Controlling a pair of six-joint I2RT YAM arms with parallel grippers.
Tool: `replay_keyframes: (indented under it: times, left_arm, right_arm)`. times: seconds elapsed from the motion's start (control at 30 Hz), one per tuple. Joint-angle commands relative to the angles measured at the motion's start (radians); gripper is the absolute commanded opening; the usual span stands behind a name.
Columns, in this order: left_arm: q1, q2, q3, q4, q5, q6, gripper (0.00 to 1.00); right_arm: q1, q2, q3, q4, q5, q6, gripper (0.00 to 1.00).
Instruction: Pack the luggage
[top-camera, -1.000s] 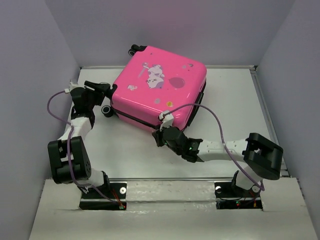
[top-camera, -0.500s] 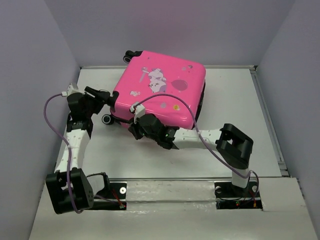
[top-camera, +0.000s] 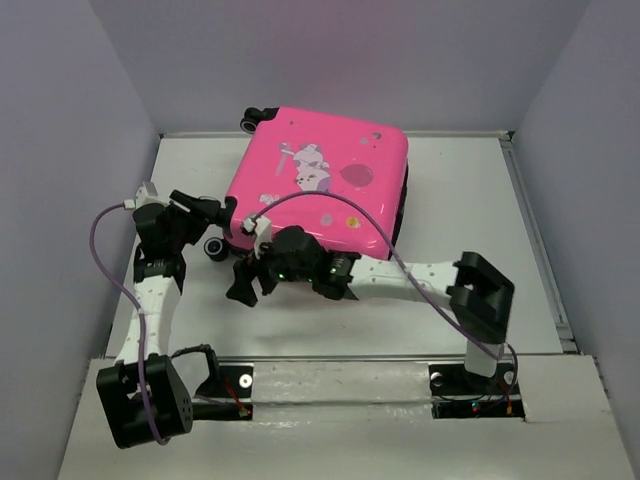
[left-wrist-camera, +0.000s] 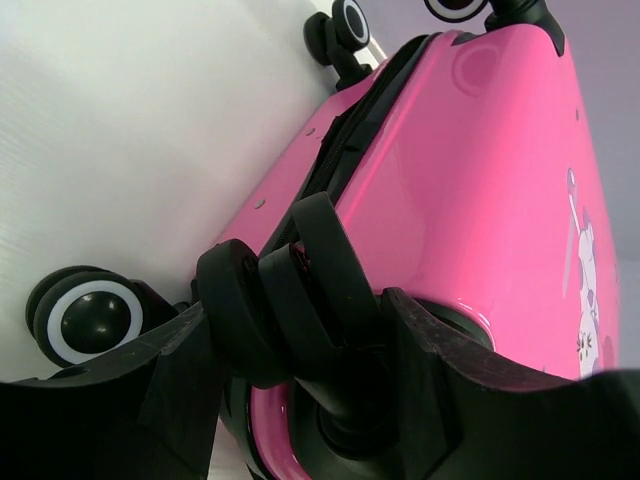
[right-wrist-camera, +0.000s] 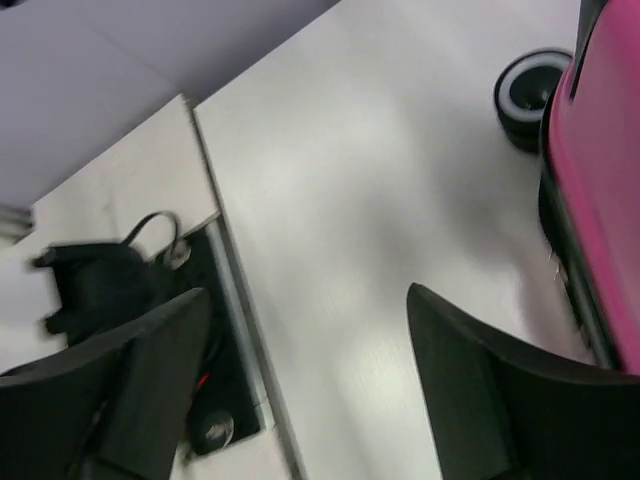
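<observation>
The hot-pink luggage (top-camera: 320, 185) lies flat and closed at the back of the table, cartoon print up. My left gripper (top-camera: 210, 212) is at its near-left corner. In the left wrist view, the left gripper (left-wrist-camera: 300, 310) is shut on a black double wheel (left-wrist-camera: 270, 295) under the pink shell (left-wrist-camera: 480, 200), one finger on each side. My right gripper (top-camera: 245, 282) hangs open just off the front-left corner. In the right wrist view, the right gripper (right-wrist-camera: 308, 300) has only bare table between its fingers, and the luggage (right-wrist-camera: 605, 200) lies at the right edge.
A free wheel (top-camera: 214, 246) sticks out at the luggage's left corner, seen close in the left wrist view (left-wrist-camera: 85, 320) and the right wrist view (right-wrist-camera: 530, 95). Grey walls enclose the table. The left arm's base plate (top-camera: 205, 388) and cable sit at the near edge.
My right gripper has opened and slid left along the luggage's front edge to its left corner. The luggage turned slightly. The left gripper kept its hold on the wheel.
</observation>
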Motion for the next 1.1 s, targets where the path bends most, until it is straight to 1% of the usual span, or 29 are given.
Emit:
replay_keyframes:
  times: [0.0,0.03,0.07,0.1,0.13,0.17,0.2,0.27,0.3,0.37,0.4,0.43,0.47,0.5,0.53,0.57,0.63,0.67,0.73,0.77,0.8,0.83,0.87,0.93,0.97,1.0,1.03,1.07]
  left_arm:
    - [-0.061,-0.059,-0.021,0.008,0.244,0.210,0.06]
    - [-0.062,-0.067,-0.024,0.008,0.241,0.206,0.06]
    - [-0.069,-0.078,-0.026,0.009,0.237,0.204,0.06]
    - [-0.076,-0.098,-0.026,0.009,0.223,0.204,0.06]
    - [-0.088,-0.109,-0.029,0.008,0.212,0.206,0.06]
    - [-0.101,-0.116,-0.032,0.002,0.203,0.206,0.06]
    - [-0.137,-0.135,-0.031,-0.001,0.175,0.207,0.06]
    - [-0.197,-0.153,-0.024,-0.023,0.137,0.221,0.06]
    - [-0.241,-0.156,-0.021,-0.029,0.120,0.227,0.06]
    - [-0.289,-0.164,-0.018,-0.040,0.082,0.232,0.06]
    - [-0.330,-0.170,-0.018,-0.043,0.063,0.238,0.06]
    - [-0.348,-0.173,-0.018,-0.047,0.063,0.239,0.06]
    - [-0.363,-0.178,-0.023,-0.053,0.047,0.241,0.06]
    - [-0.380,-0.191,-0.027,-0.057,0.040,0.236,0.06]
    - [-0.418,-0.196,-0.037,-0.058,0.024,0.233,0.06]
    - [-0.441,-0.204,-0.044,-0.058,0.013,0.229,0.06]
    - [-0.496,-0.216,-0.061,-0.050,-0.018,0.215,0.06]
    - [-0.566,-0.216,-0.073,-0.046,-0.032,0.212,0.06]
    - [-0.648,-0.210,-0.084,-0.034,-0.081,0.209,0.06]
    - [-0.689,-0.207,-0.095,-0.027,-0.102,0.207,0.06]
    - [-0.772,-0.202,-0.100,-0.017,-0.145,0.206,0.06]
    - [-0.809,-0.199,-0.107,-0.014,-0.164,0.203,0.06]
    - [-0.875,-0.193,-0.112,-0.003,-0.182,0.196,0.06]
    - [-0.938,-0.185,-0.118,0.009,-0.225,0.190,0.06]
    - [-0.991,-0.175,-0.121,0.023,-0.237,0.184,0.06]
    - [-1.018,-0.170,-0.123,0.035,-0.245,0.181,0.06]
    - [-1.039,-0.162,-0.124,0.048,-0.257,0.178,0.06]
    - [-1.061,-0.141,-0.121,0.061,-0.265,0.175,0.06]
  right_arm:
    - [0.018,-0.357,-0.208,-0.010,0.050,0.032,0.90]
    - [0.018,-0.414,-0.244,-0.042,0.132,0.032,0.92]
    - [-0.024,-0.523,-0.276,-0.111,0.176,0.042,0.93]
    - [-0.054,-0.579,-0.343,-0.142,0.244,0.051,0.94]
    - [-0.098,-0.634,-0.376,-0.200,0.309,0.064,0.96]
    - [-0.164,-0.688,-0.410,-0.219,0.309,0.102,0.96]
    - [-0.303,-0.794,-0.474,-0.234,0.306,0.117,0.96]
    - [-0.420,-0.892,-0.522,-0.279,0.361,0.134,0.99]
    - [-0.534,-0.946,-0.536,-0.299,0.389,0.133,1.00]
    - [-0.652,-0.954,-0.534,-0.351,0.333,0.121,1.00]
    - [-0.698,-0.936,-0.531,-0.354,0.301,0.117,1.00]
    - [-0.738,-0.936,-0.531,-0.354,0.278,0.117,1.00]
    - [-0.808,-0.893,-0.523,-0.354,0.230,0.116,1.00]
    - [-0.839,-0.867,-0.519,-0.354,0.201,0.111,1.00]
    - [-0.868,-0.839,-0.513,-0.353,0.120,0.110,1.00]
    - [-0.919,-0.783,-0.505,-0.333,0.080,0.111,1.00]
    - [-0.956,-0.726,-0.485,-0.302,-0.008,0.113,1.00]
    - [-0.965,-0.657,-0.465,-0.299,-0.079,0.104,1.00]
    - [-0.965,-0.583,-0.384,-0.299,-0.141,0.084,1.00]
    - [-0.965,-0.542,-0.349,-0.302,-0.220,0.076,1.00]
    - [-0.965,-0.453,-0.279,-0.300,-0.268,0.058,0.99]
    - [-0.965,-0.408,-0.243,-0.300,-0.372,0.050,0.97]
    - [-0.965,-0.328,-0.171,-0.297,-0.417,0.047,0.96]
    - [-0.956,-0.250,-0.096,-0.302,-0.470,0.048,0.95]
    - [-0.956,-0.214,-0.053,-0.317,-0.502,0.050,0.94]
    - [-0.935,-0.136,-0.008,-0.326,-0.528,0.051,0.94]
    - [-0.924,-0.095,0.041,-0.336,-0.555,0.056,0.94]
    - [-0.910,-0.059,0.154,-0.380,-0.575,0.058,0.95]
